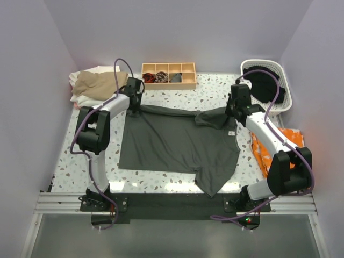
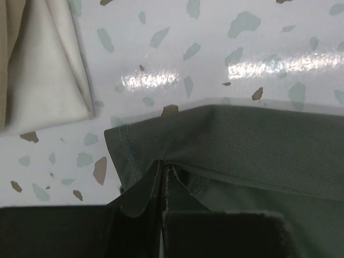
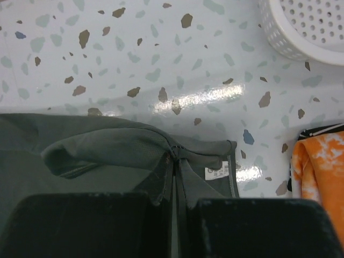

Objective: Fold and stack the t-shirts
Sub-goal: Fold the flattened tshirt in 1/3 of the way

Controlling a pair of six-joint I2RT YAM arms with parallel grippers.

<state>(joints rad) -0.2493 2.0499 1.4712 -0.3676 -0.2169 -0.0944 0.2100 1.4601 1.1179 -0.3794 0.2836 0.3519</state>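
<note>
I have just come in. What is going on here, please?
Two robot arms are working on a grey shirt spread on the table. The left end effector is shut on its far left corner, and the right end effector is shut on its far right edge, beside a bunched fold. The shirt is not yet folded. A pile of tan and white shirts lies at the far left, and black cloth sits in the basket at the far right.

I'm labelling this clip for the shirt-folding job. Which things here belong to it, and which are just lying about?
Job: grey shirt, pinched at its far edge by the left gripper and right gripper; tan-and-white pile; black shirts in the basket.
Lying about: wooden tray; rolled bundles in it; orange cloth.
</note>
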